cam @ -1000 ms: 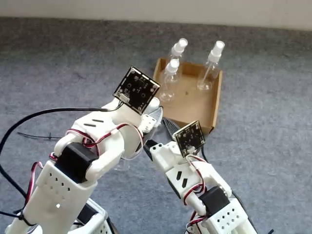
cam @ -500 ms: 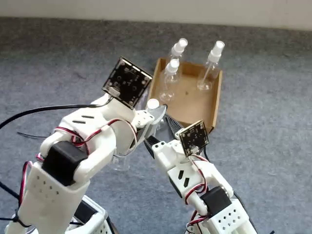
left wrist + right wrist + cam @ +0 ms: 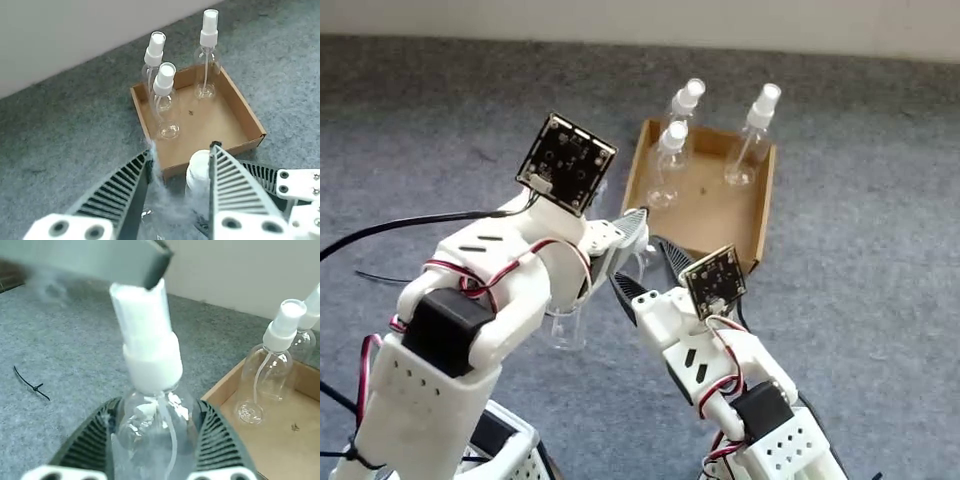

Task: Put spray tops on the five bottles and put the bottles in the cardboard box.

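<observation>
Carpet [image 3: 880, 200], grey, under everything. Cardboard box [image 3: 767, 200], shallow and open-topped, lying just beyond both arms. Left gripper [image 3: 180, 152], jaws apart, straddling the spray top from above, one finger close against its side. Right gripper [image 3: 159, 407], clamped on the body of the fourth bottle [image 3: 150, 440], held upright just short of the box's near wall, long axis vertical. Two capped bottles [image 3: 165, 107] [image 3: 206, 70] standing inside the box. Third capped bottle [image 3: 152, 60] at the far rim, also inside. Spray top [image 3: 147, 340], white, seated on the held bottle's neck; tightness not determinable. Likely next: carry forward over the near wall by the right arm, already holding the bottle. Black tie [image 3: 31, 385], loose on the carpet.
</observation>
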